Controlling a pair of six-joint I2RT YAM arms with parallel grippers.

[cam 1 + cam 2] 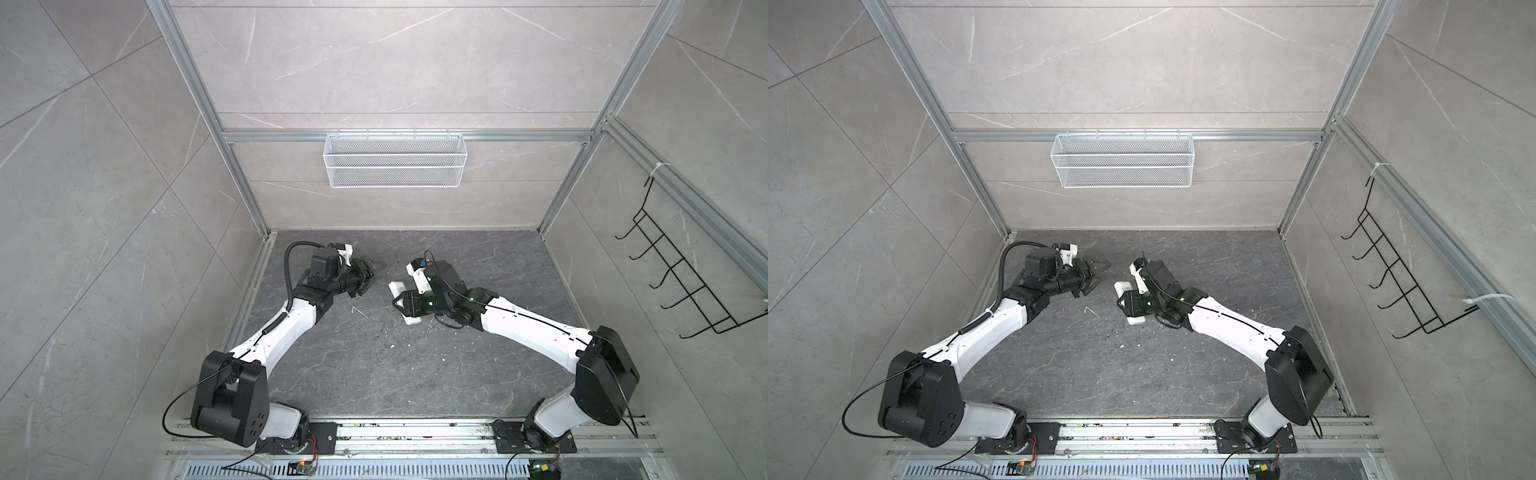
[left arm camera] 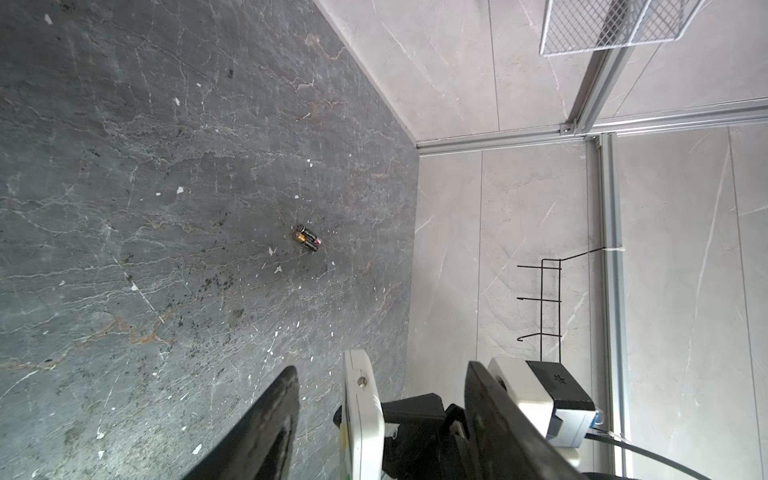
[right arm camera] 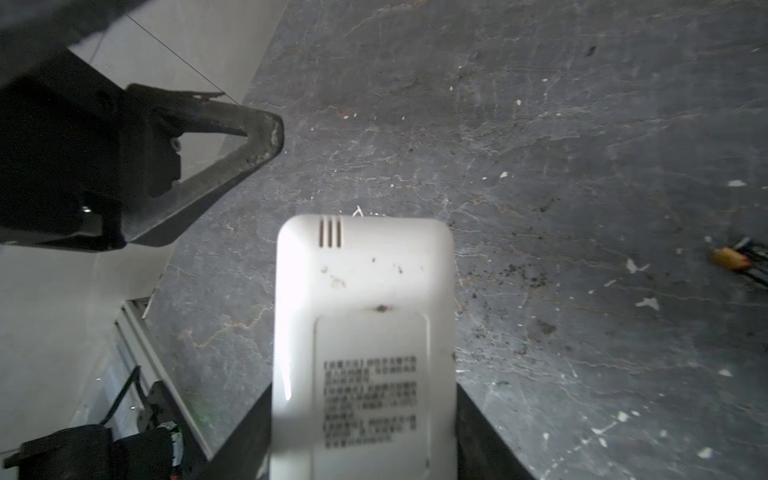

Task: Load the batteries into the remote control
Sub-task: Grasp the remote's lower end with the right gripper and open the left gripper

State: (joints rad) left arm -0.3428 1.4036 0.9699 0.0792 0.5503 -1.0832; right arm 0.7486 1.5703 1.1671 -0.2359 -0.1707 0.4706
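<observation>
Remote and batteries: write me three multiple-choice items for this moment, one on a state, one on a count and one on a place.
1. The right claw is:
A. open and empty
B. shut on the remote
C. shut on a battery

2. Batteries in view:
A. one
B. two
C. four

3. The batteries lie:
A. inside the remote
B. in the right claw
C. on the table

Answers:
1 B: the right wrist view shows the remote clamped between its jaws.
2 B: the left wrist view shows two slim cylinders side by side.
3 C: they rest on the dark table, apart from the remote and the claw.
</observation>
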